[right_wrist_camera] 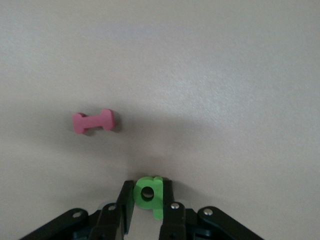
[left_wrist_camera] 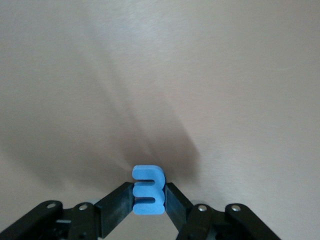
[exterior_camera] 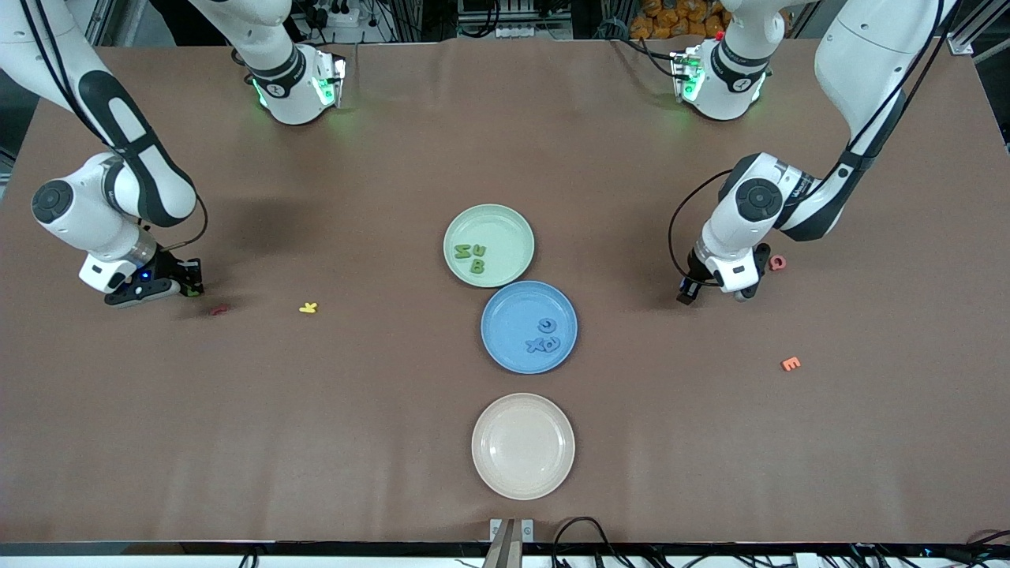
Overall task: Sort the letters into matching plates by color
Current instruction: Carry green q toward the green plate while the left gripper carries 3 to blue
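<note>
The left gripper point(left_wrist_camera: 149, 200) pinches a blue letter point(left_wrist_camera: 148, 190) low at the table point(exterior_camera: 379, 158) toward the left arm's end, a red letter point(exterior_camera: 778, 262) just beside it and an orange letter point(exterior_camera: 791, 363) nearer the camera. The right gripper point(right_wrist_camera: 147, 207) pinches a green letter point(right_wrist_camera: 149, 195) at the right arm's end near the table edge, a pink letter point(right_wrist_camera: 93, 121) and a yellow letter point(exterior_camera: 308, 308) close by. The green plate point(exterior_camera: 505, 225) holds three green letters and the touching blue plate point(exterior_camera: 509, 315) three blue ones, the cream plate point(exterior_camera: 523, 446) nearest the camera, with bare table between the left gripper and the plates.

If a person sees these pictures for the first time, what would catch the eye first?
Probably the three plates in a row mid-table: the green plate and blue plate holding matching letters, the cream plate nearest the camera. Next, the left gripper pinches a blue letter, the right gripper a green letter.
</note>
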You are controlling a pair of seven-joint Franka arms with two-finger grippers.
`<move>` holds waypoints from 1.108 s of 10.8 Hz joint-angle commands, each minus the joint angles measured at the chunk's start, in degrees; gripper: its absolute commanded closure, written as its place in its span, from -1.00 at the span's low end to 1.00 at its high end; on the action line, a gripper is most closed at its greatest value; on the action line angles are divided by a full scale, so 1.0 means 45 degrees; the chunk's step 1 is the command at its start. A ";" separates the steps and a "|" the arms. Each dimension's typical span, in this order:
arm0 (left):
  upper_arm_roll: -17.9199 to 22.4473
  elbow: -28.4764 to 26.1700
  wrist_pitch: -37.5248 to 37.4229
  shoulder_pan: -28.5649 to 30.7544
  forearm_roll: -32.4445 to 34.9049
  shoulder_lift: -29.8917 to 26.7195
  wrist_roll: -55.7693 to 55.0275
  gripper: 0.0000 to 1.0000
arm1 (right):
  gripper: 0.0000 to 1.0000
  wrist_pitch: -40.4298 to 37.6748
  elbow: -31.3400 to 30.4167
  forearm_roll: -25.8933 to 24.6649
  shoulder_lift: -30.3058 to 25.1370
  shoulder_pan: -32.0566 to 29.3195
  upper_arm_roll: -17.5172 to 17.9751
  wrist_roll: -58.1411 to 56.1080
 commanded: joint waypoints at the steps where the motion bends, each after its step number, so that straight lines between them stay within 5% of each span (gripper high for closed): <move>1: -0.0083 0.0877 0.0005 -0.0543 0.0457 -0.0152 -0.0010 1.00 | 1.00 -0.0859 -0.0008 -0.0090 -0.0667 0.0518 0.0027 0.0667; 12: -0.0063 0.6384 -0.0073 -0.3805 0.0184 0.2209 -0.0420 1.00 | 1.00 -0.1506 0.0011 -0.0090 -0.1156 0.3447 0.0163 0.6564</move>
